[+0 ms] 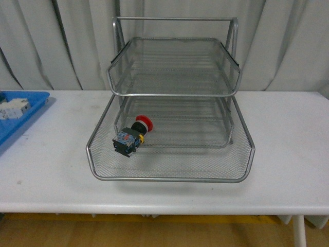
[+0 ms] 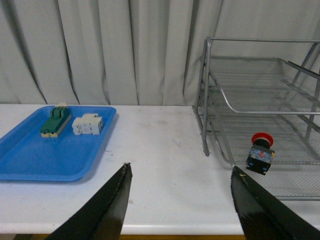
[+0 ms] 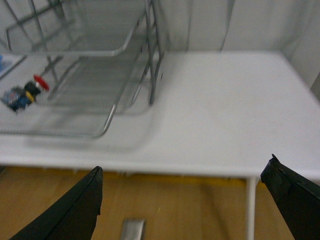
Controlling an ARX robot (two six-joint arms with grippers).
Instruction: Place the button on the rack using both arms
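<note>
Button lying on its side in the lowest tier of the rack, ahead of the left pincer; this and the right pincer gape wide, empty, placement apparently complete.

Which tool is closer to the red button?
Left, it seems. The left tool faces the button from fairly close, off one end of the rack. The right tool is off the other end, where the button looks small and distant.
</note>
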